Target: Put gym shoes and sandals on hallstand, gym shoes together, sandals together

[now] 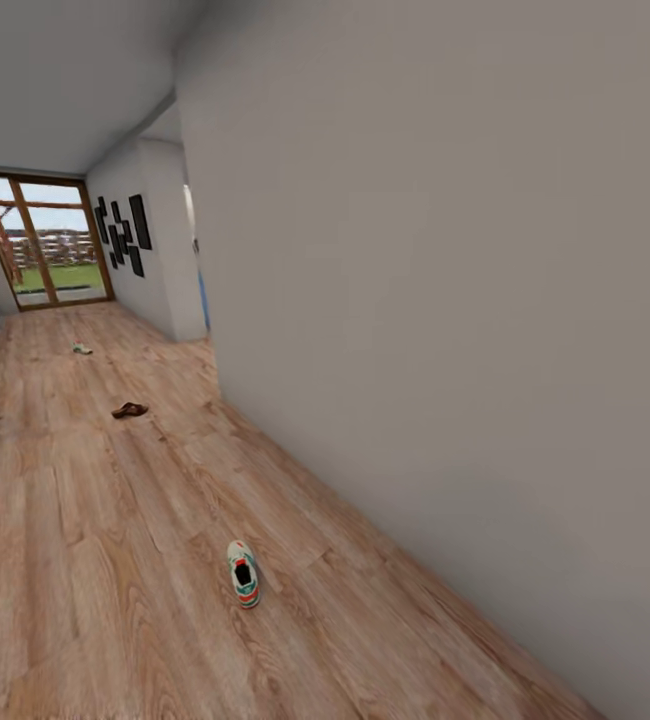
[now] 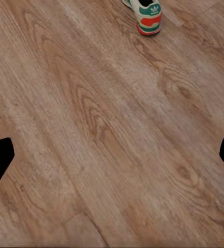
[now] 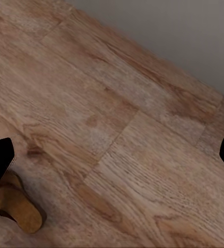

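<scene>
Left gripper (image 2: 112, 155): only the two dark fingertip corners show at the edges of its wrist view, set wide apart with bare floor (image 2: 91, 129) between them, so it reads as spread and holding nothing. Right gripper (image 3: 112, 155): same picture, tips wide apart, nothing between them. Near shoe (image 1: 244, 573) lies on the planks ahead of the robot, a little left of centre in the head view, near the grey wall (image 1: 465, 300) but not touching it. Its long axis runs roughly along the corridor, the orange-red heel toward the robot, the toe pointing away. In the left wrist view that shoe (image 2: 147, 15) sits ahead of the fingertips, heel end facing the camera, well apart from them. In the right wrist view a sandal (image 3: 16, 204) lies just beside one fingertip, tan insole up; contact cannot be told. Farther down the corridor: another sandal (image 1: 129, 410), then a small pale object (image 1: 82, 349), probably the second shoe, too small to confirm. Judgement: right arm is nearer a sandal, left arm nearer the shoe. Rack not identified from these views.
</scene>
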{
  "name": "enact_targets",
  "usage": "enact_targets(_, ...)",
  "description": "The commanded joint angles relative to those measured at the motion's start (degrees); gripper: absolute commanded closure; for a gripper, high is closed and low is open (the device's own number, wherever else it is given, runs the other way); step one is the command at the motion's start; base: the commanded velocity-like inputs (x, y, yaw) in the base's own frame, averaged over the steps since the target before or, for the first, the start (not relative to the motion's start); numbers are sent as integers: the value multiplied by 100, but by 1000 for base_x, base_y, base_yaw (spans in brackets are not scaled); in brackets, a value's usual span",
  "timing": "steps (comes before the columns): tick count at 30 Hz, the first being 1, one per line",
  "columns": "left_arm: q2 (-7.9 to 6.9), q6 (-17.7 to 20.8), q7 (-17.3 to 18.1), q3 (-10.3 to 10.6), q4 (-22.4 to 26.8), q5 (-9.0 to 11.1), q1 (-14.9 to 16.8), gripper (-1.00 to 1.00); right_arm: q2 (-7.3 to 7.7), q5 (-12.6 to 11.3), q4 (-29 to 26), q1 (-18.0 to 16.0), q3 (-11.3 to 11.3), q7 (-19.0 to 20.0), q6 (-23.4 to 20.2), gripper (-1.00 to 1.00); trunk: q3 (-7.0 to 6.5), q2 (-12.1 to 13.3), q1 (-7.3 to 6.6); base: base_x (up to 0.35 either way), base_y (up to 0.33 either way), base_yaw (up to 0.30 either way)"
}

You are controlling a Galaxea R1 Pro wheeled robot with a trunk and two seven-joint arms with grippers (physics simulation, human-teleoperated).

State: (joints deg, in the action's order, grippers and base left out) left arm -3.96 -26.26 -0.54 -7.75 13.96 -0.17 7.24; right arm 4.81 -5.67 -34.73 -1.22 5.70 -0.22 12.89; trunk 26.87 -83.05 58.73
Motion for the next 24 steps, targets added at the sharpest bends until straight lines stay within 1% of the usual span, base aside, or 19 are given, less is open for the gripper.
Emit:
enact_targets(1, 1, -20, -4, -4, -7, -1, 6, -100, 2, -59, 1, -1, -12, 0, 20, -100, 6, -3, 0, -2, -1, 277)
enact_targets(7, 7, -20, -3, 6, -7, -8, 6, -100, 2, -57, 1, -1, -5, 0, 20, -100, 6, -3, 0, -21, -17, 277)
enact_targets(14, 9, -20, 0, 12, -7, -12, 6, -100, 1, -62, 1, -1, -2, -1, 20, -100, 6, -3, 0, -171, -138, 259)
enact_targets(18, 9, -20, 1, 17, -7, -14, 6, -100, 2, -65, -4, -1, 1, 2, 20, -100, 6, -3, 0, -234, -187, 103)
enact_targets(24, 10, -20, -3, 18, -7, -11, 6, -100, 3, -66, -6, -1, -9, 3, 20, -100, 6, -3, 0, -214, -161, 32)
